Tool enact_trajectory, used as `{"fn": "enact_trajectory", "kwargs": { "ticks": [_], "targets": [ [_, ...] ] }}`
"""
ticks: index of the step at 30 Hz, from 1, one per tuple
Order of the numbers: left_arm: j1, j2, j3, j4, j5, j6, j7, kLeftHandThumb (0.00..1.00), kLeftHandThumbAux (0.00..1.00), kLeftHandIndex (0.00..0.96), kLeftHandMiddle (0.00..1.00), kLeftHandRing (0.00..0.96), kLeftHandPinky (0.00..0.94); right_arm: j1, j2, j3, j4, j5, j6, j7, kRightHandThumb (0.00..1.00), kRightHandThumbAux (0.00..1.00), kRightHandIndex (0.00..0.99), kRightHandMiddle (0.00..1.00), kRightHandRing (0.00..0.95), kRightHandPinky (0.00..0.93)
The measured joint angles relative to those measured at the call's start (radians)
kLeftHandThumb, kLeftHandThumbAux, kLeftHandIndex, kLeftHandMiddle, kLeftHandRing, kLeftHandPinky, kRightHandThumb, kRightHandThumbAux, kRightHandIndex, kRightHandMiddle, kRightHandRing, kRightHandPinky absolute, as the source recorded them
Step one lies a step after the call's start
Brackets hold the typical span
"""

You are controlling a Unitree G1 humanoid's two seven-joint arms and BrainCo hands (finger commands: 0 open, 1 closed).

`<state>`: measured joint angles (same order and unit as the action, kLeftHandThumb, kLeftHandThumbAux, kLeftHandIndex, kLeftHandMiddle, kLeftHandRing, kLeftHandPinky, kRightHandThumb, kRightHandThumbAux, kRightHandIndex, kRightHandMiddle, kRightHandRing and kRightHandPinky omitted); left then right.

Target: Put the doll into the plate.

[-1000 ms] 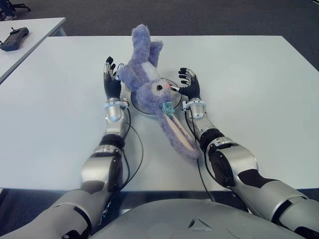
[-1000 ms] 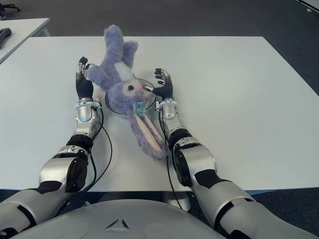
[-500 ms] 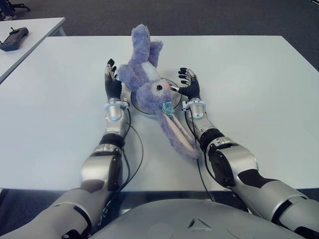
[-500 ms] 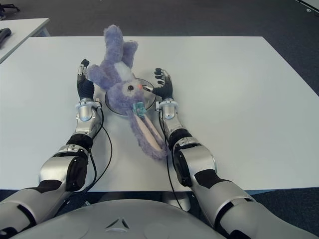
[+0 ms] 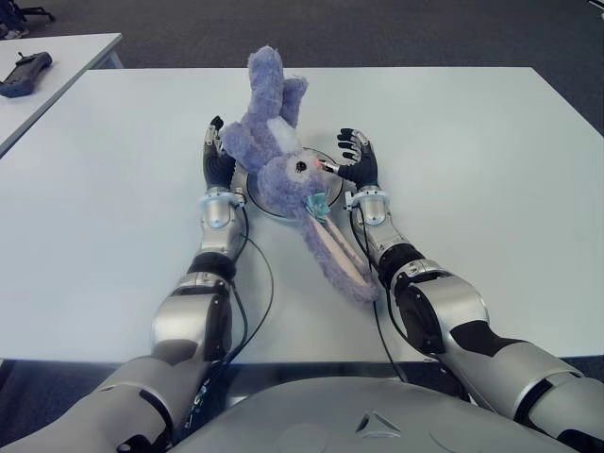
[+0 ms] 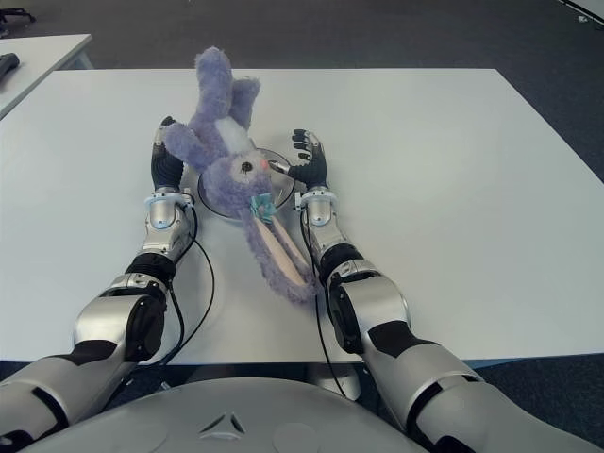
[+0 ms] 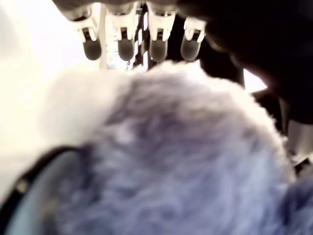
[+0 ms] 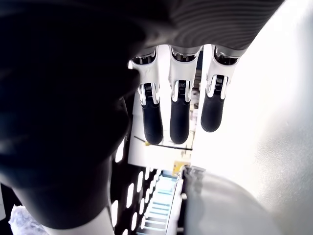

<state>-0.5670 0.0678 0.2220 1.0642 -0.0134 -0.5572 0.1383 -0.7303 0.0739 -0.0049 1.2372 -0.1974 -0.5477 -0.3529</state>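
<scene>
A purple plush bunny doll [image 5: 283, 160] lies across a round grey plate [image 5: 324, 157] in the middle of the white table [image 5: 472, 142]. Its head is on the plate, its long ears [image 5: 338, 260] trail over the rim toward me, and its legs point away. My left hand [image 5: 216, 143] is pressed flat against the doll's left side. In the left wrist view its fingers [image 7: 126, 46] are straight above the fur [image 7: 171, 161], holding nothing. My right hand [image 5: 357, 156] stands at the plate's right rim, and its fingers [image 8: 180, 115] are spread and open.
A second table [image 5: 66, 57] stands at the far left with a black controller [image 5: 25, 74] on it. Thin black cables run along both forearms. Bare tabletop stretches to the right of the plate and on its far side.
My left hand has slid right, from a small gap beside the doll to resting against its arm. The right hand and the doll have stayed in place.
</scene>
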Motion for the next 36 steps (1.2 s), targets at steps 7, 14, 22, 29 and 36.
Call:
{"fn": "enact_trajectory", "kwargs": {
  "ticks": [7,14,22,29,36],
  "targets": [
    [-0.001,0.001,0.002,0.0,-0.005,0.024,-0.018,0.0,0.584,0.0,0.003,0.0,0.0,0.0,0.0,0.003,0.0,0.001,0.0,-0.002,0.0,0.938,0.201,0.256,0.237,0.232],
    [-0.001,0.001,0.008,0.0,-0.009,0.034,-0.028,0.0,0.623,0.0,0.0,0.0,0.0,0.0,0.0,0.004,0.0,0.002,0.0,-0.002,0.0,0.939,0.197,0.253,0.234,0.228],
    [-0.002,0.001,0.014,0.0,-0.016,0.038,-0.039,0.0,0.674,0.0,0.0,0.0,0.005,0.0,0.0,0.005,0.0,0.002,0.001,-0.002,0.0,0.936,0.193,0.253,0.233,0.23],
    [-0.003,0.001,0.024,0.0,-0.026,0.049,-0.044,0.0,0.703,0.0,0.0,0.0,0.024,0.0,0.0,0.006,-0.001,0.002,0.002,-0.002,0.0,0.939,0.19,0.251,0.232,0.226],
    [-0.003,0.001,0.031,0.0,-0.028,0.056,-0.044,0.0,0.701,0.0,0.0,0.0,0.02,0.0,0.0,0.01,-0.001,0.002,0.003,-0.007,0.0,0.952,0.196,0.255,0.233,0.224]
  ]
}}
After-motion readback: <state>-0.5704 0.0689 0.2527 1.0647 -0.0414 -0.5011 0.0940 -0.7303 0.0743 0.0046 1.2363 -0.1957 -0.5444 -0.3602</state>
